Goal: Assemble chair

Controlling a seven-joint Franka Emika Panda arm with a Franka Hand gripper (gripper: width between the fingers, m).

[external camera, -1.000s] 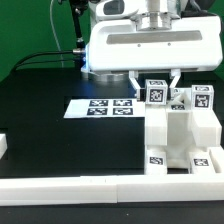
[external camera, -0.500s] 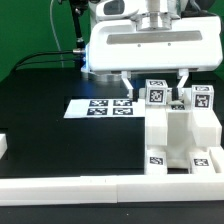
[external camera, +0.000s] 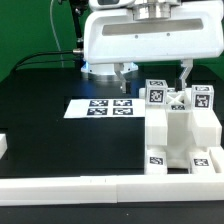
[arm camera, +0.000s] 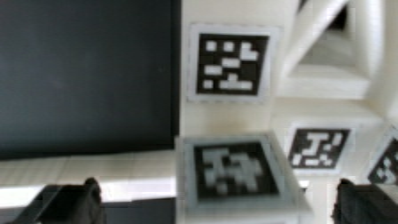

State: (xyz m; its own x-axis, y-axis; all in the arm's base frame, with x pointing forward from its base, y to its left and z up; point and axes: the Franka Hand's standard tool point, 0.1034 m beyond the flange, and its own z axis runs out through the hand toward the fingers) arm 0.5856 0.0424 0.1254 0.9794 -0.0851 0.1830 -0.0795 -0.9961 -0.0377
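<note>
The chair [external camera: 180, 130] is a stack of chunky white pieces with black-and-white tags, standing at the exterior view's right. A tagged upright piece [external camera: 156, 93] sticks up at its near-left corner. My gripper [external camera: 154, 74] hangs just above that piece, open and empty, with one finger [external camera: 122, 73] on either side and clear of it. In the wrist view the gripper [arm camera: 222, 206] shows two dark fingertips [arm camera: 71, 205] wide apart, with the tagged top of the piece [arm camera: 231, 170] between them and another tagged face [arm camera: 233, 65] beyond.
The marker board [external camera: 100, 106] lies flat on the black table to the left of the chair. A long white rail [external camera: 90, 186] runs along the front edge. A small white block [external camera: 3, 147] sits at the exterior view's left edge.
The fingers, which were close around the tagged upright piece, have spread apart and let it go. The gripper has risen slightly.
</note>
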